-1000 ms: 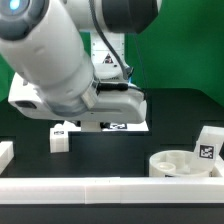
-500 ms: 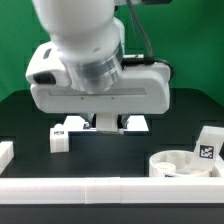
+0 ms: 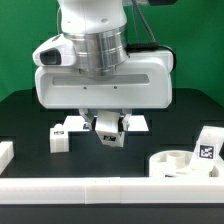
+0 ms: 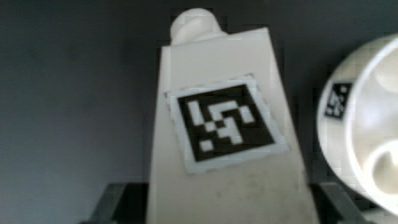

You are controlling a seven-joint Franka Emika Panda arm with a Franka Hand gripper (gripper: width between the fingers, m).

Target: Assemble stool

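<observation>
A small blocky white plastic stool leg [image 3: 108, 128] with a black-and-white square tag is clamped between the jaws, which are closed onto its sides, and it is carried tilted, seemingly clear of the black bench [image 3: 25, 120]. The low round white plastic disc seat [image 3: 175, 165] is seen to one side of the jaws, apart from the gripped leg, with a second tagged leg [image 3: 208, 143] standing in it. A third leg [image 3: 60, 135] lies on the bench at the jaws' other side.
</observation>
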